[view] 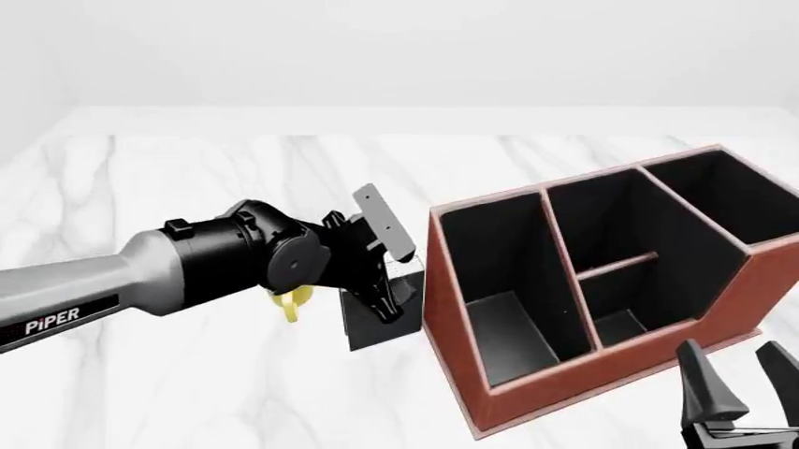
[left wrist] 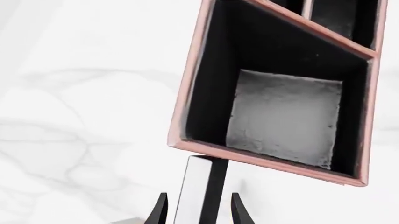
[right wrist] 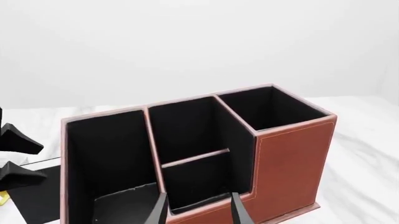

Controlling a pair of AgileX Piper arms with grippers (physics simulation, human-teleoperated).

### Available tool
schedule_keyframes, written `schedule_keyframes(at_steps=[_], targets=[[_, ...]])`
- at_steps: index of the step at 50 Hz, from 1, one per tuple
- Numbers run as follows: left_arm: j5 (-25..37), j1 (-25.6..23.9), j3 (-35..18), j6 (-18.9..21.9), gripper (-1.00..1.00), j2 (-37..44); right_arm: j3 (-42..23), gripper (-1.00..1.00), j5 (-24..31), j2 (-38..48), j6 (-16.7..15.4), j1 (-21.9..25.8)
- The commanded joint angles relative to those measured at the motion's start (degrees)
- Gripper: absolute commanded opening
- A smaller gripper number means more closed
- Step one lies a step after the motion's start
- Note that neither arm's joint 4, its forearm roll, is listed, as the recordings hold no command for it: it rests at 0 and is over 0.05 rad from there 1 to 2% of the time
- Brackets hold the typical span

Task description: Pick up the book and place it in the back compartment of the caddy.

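We see the left arm [view: 150,271] reaching in from the left in the front view, its wrist bent so the left gripper [view: 384,301] points down just beside the caddy's [view: 600,374] left end wall. Its fingers [left wrist: 160,210] are open on either side of the book [left wrist: 201,189]: in the left wrist view the white page edges and black cover stand upright between the two black tips, the book's top edge at the caddy's red-brown rim [left wrist: 262,161]. In the front view the book [view: 374,323] shows as a dark slab under the gripper, low by the table [view: 187,393], touching or nearly touching the caddy wall; we cannot tell which. A yellow mug [view: 292,304] peeks out from behind the left arm.

The right gripper [view: 736,393] sits low at the front right corner, its fingers [right wrist: 159,210] spread apart and holding nothing, aimed at the caddy's long front side [right wrist: 293,158].

The table is white marble with grey veins. Behind it the room is a plain pale backdrop.
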Motion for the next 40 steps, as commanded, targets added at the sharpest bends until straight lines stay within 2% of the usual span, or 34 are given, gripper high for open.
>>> schedule_keyframes(at_steps=[1,18,20,40], targets=[[-1.52,-0.14,0.6,-0.56,1.0,1.33,0.01,1.0,-0.18,0.22,0.03,-0.07],[-2.1,-0.25,1.05,-0.98,1.0,2.11,-0.01,1.0,0.26,-0.22,0.12,0.04],[-3.54,2.24,1.58,1.03,1.0,4.62,-0.01,1.0,0.53,-0.47,0.22,0.08],[-4.5,2.86,1.83,1.81,1.0,6.48,-0.03,1.0,0.44,-0.35,0.34,0.12]])
